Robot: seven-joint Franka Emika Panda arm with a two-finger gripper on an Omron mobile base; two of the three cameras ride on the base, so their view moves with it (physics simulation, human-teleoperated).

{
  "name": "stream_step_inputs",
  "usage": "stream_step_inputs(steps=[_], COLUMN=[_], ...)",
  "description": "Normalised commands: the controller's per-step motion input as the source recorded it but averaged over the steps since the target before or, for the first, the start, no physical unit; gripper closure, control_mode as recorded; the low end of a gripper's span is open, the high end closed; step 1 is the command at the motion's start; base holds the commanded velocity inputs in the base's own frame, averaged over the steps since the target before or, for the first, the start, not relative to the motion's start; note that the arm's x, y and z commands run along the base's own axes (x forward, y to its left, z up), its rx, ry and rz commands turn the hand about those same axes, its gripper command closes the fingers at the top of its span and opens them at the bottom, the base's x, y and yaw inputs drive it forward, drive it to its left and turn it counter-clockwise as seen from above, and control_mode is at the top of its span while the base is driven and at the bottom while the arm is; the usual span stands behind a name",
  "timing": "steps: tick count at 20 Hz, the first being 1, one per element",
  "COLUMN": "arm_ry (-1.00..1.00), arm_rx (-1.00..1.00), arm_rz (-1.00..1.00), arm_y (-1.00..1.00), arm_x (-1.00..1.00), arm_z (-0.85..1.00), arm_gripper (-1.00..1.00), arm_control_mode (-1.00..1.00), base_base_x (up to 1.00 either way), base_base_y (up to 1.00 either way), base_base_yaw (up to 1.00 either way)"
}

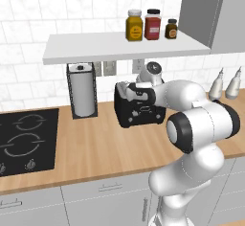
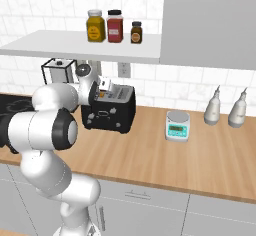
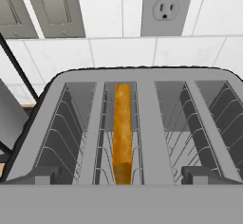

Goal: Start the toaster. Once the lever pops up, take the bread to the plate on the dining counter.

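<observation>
Tool [image 1: 130, 92] first: it hangs directly over the top of the toaster [image 1: 139, 109], its jaws spread as wide as they go and holding nothing. From the left base view it sits at the end of the white arm, above the toaster's left end; from the right base view it is above the toaster's top, near the back wall. The toaster stands on the wooden counter [image 1: 86, 148] against the tiled wall, just right of the chrome paper-towel holder [image 1: 82, 91] and below the shelf [image 1: 119, 48] carrying three jars. Looking down through the hand view, the bread [image 3: 122, 133] stands on edge in the second slot from the left, seen as a narrow golden-brown strip of crust between the wire guides, sunk below the rim; the other slots are empty. A wall outlet [image 3: 167, 7] sits behind the toaster. The lever itself cannot be made out in these views, so whether it is down or up cannot be told. Judging by the open jaws poised above the slots, the step in hand looks like either the press on the lever or the reach for the slice. The next move calls for lining up precisely: the slice is thin and hemmed by wires, so the jaws would need to straddle the crust squarely.
</observation>
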Motion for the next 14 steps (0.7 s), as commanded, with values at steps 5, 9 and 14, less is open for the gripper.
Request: stream_step_inputs(steps=[5,9,14], arm_ry=[0.00,0.00,0.00], arm_rx=[0.00,0.00,0.00], arm_rz=[0.00,0.00,0.00], arm_y=[0.00,0.00,0.00], arm_x=[0.00,0.00,0.00], arm_z=[0.00,0.00,0.00], arm_gripper=[-1.00,-1.00,-1.00], arm_control_mode=[-1.00,-1.00,-1.00], base_base_x=[0.00,0.00,0.00], base_base_y=[0.00,0.00,0.00], base_base_yaw=[0.00,0.00,0.00])
